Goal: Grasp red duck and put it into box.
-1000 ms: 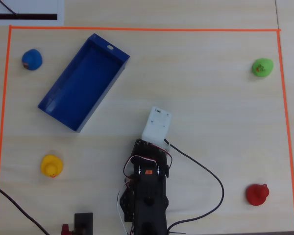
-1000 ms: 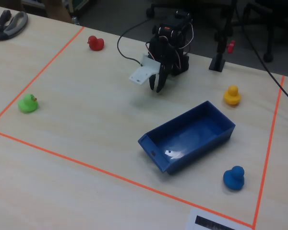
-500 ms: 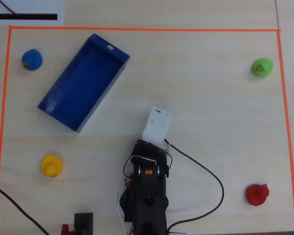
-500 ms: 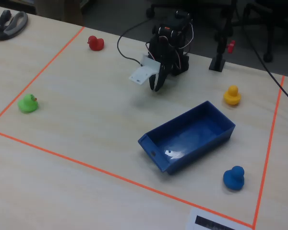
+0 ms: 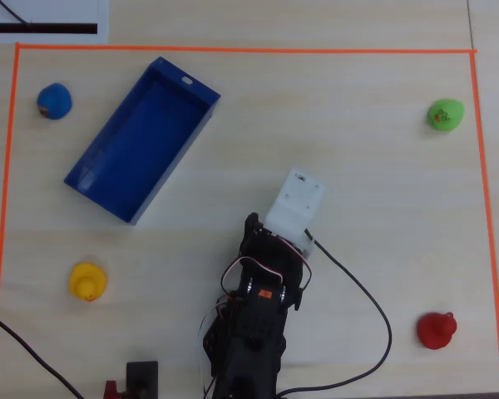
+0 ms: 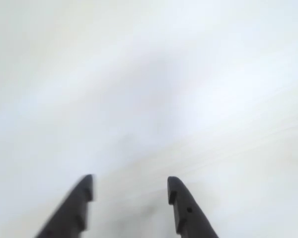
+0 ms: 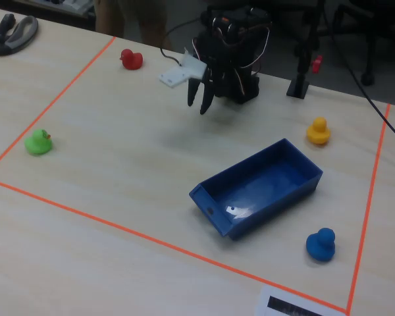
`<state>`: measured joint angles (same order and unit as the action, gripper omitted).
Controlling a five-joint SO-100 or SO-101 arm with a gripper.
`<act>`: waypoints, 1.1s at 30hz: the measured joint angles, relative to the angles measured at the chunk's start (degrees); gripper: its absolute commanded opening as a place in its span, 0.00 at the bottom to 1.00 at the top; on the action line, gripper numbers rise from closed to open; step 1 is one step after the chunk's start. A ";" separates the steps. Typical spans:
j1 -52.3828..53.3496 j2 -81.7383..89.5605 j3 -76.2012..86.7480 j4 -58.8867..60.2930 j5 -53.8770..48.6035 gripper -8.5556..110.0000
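The arm has swung since a moment ago: in the overhead view its white wrist block now points toward 1 o'clock instead of 12, turning toward the side where the red duck (image 5: 437,329) sits near the 4 o'clock corner of the table (image 5: 366,150). The claw (image 7: 201,105) hangs above bare wood, its 2 fingers (image 6: 181,206) apart and empty. The duck is still well apart from it. The box (image 5: 141,141) lies near 10 o'clock, empty. I judge the reach has only begun.
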<state>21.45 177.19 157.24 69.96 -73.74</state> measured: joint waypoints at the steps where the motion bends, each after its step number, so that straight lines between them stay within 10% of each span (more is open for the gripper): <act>1: 2.29 -3.16 -4.13 -0.35 -0.26 0.33; 33: 53.79 -46.93 -31.55 -44.82 -11.43 0.40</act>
<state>75.23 130.25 125.68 25.14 -85.17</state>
